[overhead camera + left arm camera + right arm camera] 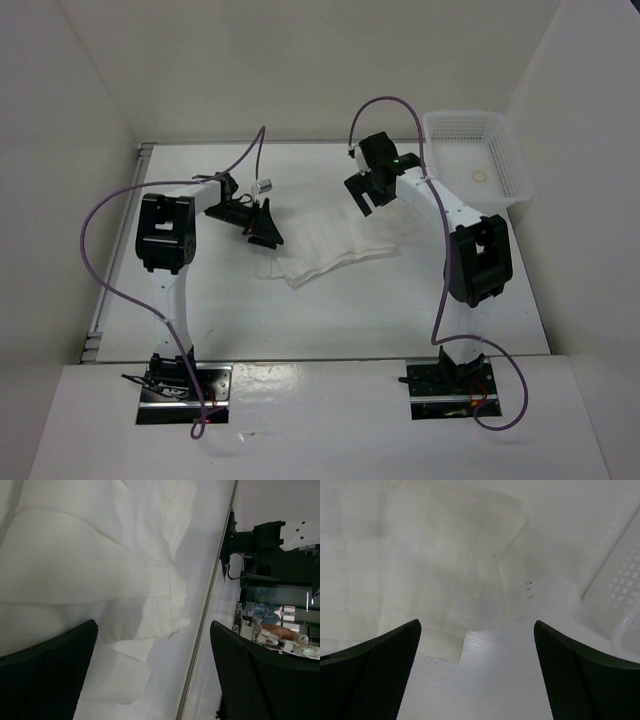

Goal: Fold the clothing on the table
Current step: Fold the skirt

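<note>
The clothing (330, 250) is a white, thin-fabric piece lying in flat overlapping layers on the table (330, 320), between the two arms. My left gripper (262, 225) hovers over its left edge, open and holding nothing. In the left wrist view the clothing (90, 565) fills the upper left and the left gripper (155, 680) stands wide open above a folded corner. My right gripper (365, 190) hangs open above the clothing's far right end. In the right wrist view the clothing (420, 565) lies ahead of the open right gripper (477, 680), with bare table between the fingers.
A white mesh basket (480, 155) stands at the back right corner with a small ring (481, 177) inside; its edge (620, 595) shows in the right wrist view. A grey rail (115, 270) runs along the table's left edge. White walls enclose the table.
</note>
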`<state>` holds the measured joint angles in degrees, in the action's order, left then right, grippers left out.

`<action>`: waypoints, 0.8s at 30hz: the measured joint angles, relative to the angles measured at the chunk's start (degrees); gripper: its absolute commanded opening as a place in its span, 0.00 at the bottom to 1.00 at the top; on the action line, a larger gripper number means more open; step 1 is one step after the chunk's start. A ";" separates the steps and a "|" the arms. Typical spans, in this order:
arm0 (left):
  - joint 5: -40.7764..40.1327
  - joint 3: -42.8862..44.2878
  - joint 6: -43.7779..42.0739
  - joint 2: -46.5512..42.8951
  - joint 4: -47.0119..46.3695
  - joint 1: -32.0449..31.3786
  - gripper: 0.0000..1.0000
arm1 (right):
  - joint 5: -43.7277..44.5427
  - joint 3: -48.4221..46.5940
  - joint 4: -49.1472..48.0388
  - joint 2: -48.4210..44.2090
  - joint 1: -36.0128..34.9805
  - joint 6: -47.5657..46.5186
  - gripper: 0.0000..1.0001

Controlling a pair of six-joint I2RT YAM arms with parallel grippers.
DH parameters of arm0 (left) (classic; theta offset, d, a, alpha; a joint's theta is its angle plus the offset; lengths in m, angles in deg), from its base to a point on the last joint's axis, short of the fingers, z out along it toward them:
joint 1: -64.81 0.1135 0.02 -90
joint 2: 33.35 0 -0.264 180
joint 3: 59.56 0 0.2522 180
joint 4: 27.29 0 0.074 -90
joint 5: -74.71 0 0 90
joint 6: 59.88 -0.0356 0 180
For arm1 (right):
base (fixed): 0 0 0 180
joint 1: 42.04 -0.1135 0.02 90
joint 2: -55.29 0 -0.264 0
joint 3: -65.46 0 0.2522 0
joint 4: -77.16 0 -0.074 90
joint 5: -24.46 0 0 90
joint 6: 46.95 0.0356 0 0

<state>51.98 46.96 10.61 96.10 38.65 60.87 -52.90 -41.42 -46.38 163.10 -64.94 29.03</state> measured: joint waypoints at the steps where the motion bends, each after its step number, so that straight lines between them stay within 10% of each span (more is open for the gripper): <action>1: -0.48 -0.74 0.61 0.35 -0.76 0.09 0.99 | 0.00 -0.31 0.00 0.33 0.00 0.00 0.97; 24: -0.37 -14.14 13.66 -5.53 -13.94 3.91 0.99 | -0.83 -1.11 0.04 11.76 -4.96 1.92 0.97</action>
<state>51.60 32.81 24.28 90.57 24.71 64.78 -53.73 -42.53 -46.34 174.86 -69.90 30.95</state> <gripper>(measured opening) 0.990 0.973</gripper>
